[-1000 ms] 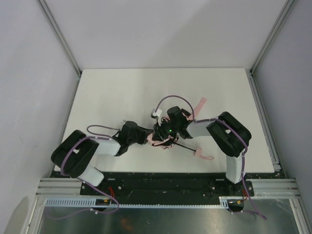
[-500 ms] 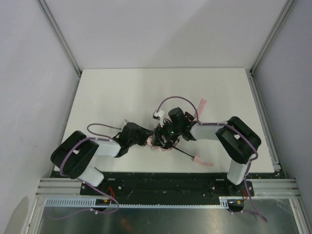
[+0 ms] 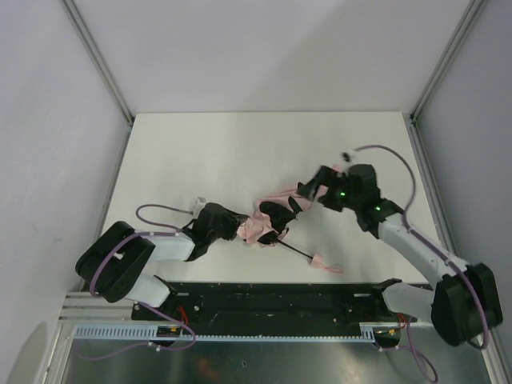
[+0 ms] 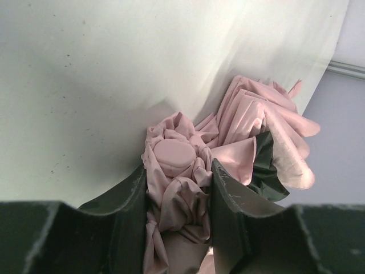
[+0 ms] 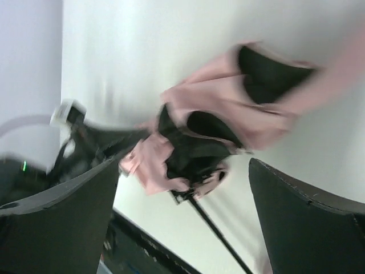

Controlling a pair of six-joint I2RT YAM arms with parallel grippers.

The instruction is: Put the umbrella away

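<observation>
Umbrella at centre of table, near front edge; canopy crumpled, shaft and handle poking out toward near edge. Left gripper pinching bunched pink fabric beside top cap. Right gripper wide, empty, above canopy. Fabric soft, light, probably slippery; ribs thin, likely bendable. Firmer hold: stiff shaft or handle.

Your left arm folded low at the near left, forearm reaching toward the middle, your left gripper pinched on the bunched fabric of the umbrella, your right arm stretched long from the near right corner, your right gripper spread wide, holding nothing
</observation>
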